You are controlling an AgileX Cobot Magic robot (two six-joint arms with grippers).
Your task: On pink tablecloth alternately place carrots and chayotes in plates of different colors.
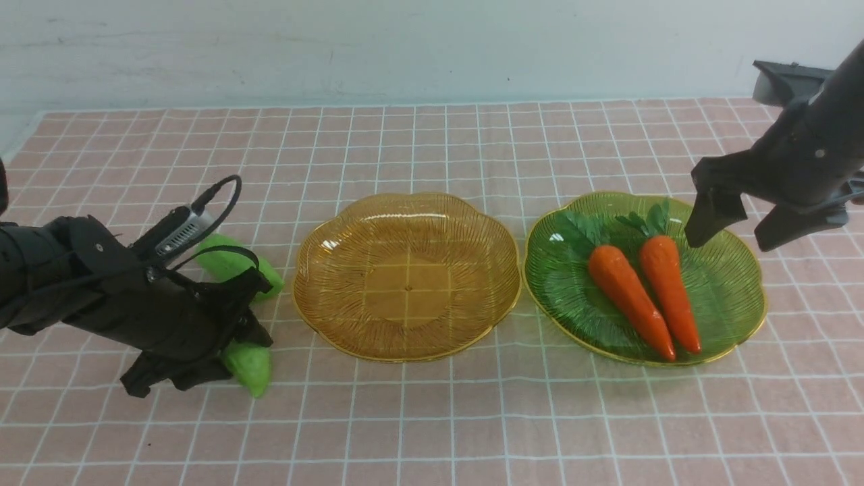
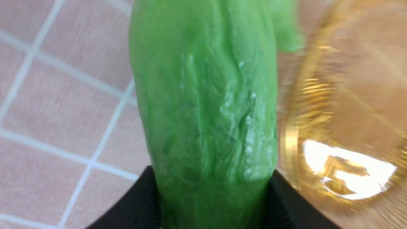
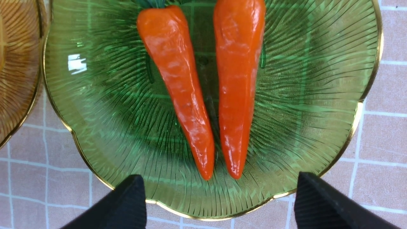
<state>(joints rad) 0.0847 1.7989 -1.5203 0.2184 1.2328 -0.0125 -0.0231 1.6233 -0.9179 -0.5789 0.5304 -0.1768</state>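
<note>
Front, L side: low over near chayote (image 1: pixel 248 364), left gripper (image 1: pixel 233 337) around it on pink cloth (image 1: pixel 432 432), prob. for lifting into amber plate (image 1: pixel 408 277).
Far chayote (image 1: pixel 236 264): just beside same plate, partly hidden by arm.
Carrots (image 1: pixel 631 300): paired in green plate (image 1: pixel 729 297), so amber prob. kept for chayotes.
Front, R side: hanging by green plate's rim, right gripper (image 1: pixel 725 229) spread, nothing between.
L wrist: chayote filling view, fingers either side; prob. pinching, contact pts hidden. Amber rim blurred, cut off.
R wrist: fingers wide apart; carrot tops cut off.
</note>
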